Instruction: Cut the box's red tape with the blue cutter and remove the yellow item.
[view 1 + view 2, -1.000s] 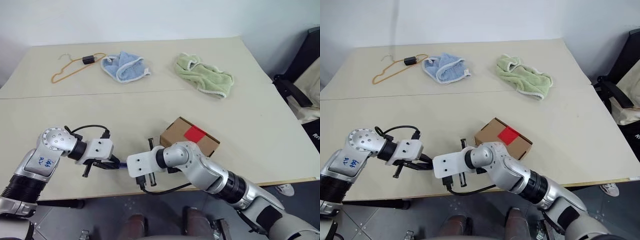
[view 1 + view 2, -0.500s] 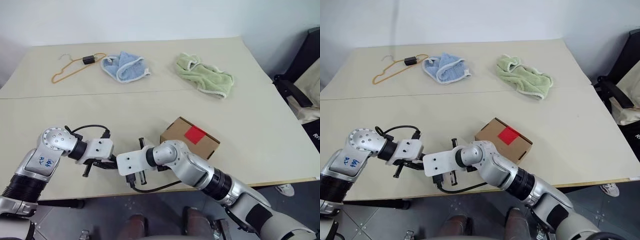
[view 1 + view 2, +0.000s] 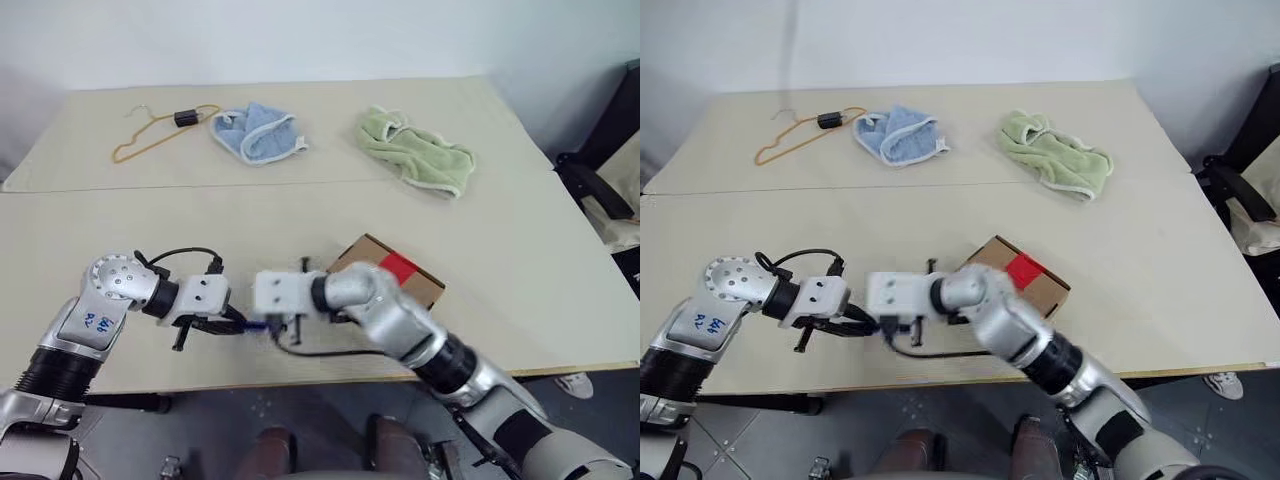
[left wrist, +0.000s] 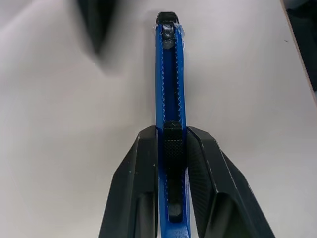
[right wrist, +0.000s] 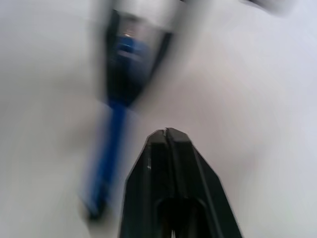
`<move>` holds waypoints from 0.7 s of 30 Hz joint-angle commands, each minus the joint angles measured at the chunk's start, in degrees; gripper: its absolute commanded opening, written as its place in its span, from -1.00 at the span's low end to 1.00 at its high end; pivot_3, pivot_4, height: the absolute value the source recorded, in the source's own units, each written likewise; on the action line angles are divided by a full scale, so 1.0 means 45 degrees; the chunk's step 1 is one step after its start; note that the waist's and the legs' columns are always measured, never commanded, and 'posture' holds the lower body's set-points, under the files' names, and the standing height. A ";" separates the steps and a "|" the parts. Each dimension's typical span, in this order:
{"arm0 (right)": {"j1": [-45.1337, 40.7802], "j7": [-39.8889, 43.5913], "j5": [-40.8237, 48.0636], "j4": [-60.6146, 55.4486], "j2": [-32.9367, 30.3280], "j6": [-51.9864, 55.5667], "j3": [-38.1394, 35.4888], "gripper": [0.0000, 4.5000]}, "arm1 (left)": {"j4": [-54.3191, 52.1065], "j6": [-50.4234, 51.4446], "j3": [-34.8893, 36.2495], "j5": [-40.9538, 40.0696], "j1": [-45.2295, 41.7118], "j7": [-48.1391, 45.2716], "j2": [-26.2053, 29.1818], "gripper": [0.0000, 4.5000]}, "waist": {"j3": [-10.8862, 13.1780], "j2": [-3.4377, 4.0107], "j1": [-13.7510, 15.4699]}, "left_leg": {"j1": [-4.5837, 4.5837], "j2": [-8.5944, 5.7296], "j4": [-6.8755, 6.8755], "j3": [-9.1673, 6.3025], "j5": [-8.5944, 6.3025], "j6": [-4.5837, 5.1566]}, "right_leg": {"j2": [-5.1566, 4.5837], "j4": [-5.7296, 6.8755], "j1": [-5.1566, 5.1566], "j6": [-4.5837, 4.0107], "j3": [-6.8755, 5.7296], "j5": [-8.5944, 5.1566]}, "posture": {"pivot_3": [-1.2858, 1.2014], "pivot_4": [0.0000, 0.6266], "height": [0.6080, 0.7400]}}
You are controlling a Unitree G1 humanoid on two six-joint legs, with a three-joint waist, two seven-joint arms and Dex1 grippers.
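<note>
Beige tabletop [image 3: 520,250] carries a small brown cardboard box [image 3: 400,282] with red tape patch [image 3: 397,267] at lower centre. Left gripper [image 4: 171,144] clamps the slim blue pen-shaped cutter [image 4: 170,84] lower left; right gripper [image 5: 167,136] pinches together, empty.

Blue handwritten marks stand on the left arm's [image 3: 85,325] silver forearm casing, at about eight o'clock in the head views; they look like digits and letters but cannot be read surely. No other text can be read.
</note>
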 commanded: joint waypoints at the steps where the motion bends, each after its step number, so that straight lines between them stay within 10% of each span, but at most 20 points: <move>1: -0.0127 0.0084 0.1097 -0.1611 -0.0431 0.1810 -0.2068 -0.99 | 0.1287 -0.1008 0.0535 0.0167 -0.0461 0.1532 -0.0685 -0.68 | 0.0000 0.0000 0.0011 | 0.0000 0.0001 0.0000 0.0001 0.0001 -0.0002 | 0.0002 0.0002 0.0000 -0.0001 0.0000 0.0000 | 0.03 -0.52 1.00; 6: -0.1166 -0.0111 0.3271 -0.2461 -0.0694 0.6493 -0.5641 -0.59 | 0.3625 -0.3500 0.1260 0.0397 -0.1840 0.3806 -0.1894 -0.68 | 0.0006 -0.0016 -0.0013 | -0.0020 0.0004 0.0000 -0.0001 0.0023 -0.0017 | 0.0008 0.0007 -0.0018 -0.0020 -0.0003 0.0019 | 0.03 -0.52 1.00; 16: -0.4365 -0.1695 0.5509 -0.0600 -0.0229 1.0661 -0.8636 0.92 | 0.6908 -0.8376 0.1422 0.0840 -0.4178 0.6559 -0.3748 -0.68 | 0.0006 -0.0016 -0.0314 | -0.0100 -0.0001 -0.0013 -0.0008 0.0020 -0.0017 | 0.0006 -0.0041 -0.0079 -0.0009 -0.0019 0.0026 | 0.03 -0.52 1.00; 21: -0.5174 -0.2528 0.6065 0.0844 -0.0271 1.0775 -0.9077 0.99 | 0.7831 -0.9620 0.1301 0.0908 -0.4853 0.7054 -0.4356 -0.68 | 0.0005 -0.0016 -0.0383 | -0.0118 -0.0004 -0.0008 -0.0012 0.0021 -0.0016 | 0.0004 -0.0050 -0.0085 0.0000 -0.0026 0.0032 | 0.03 -0.52 1.00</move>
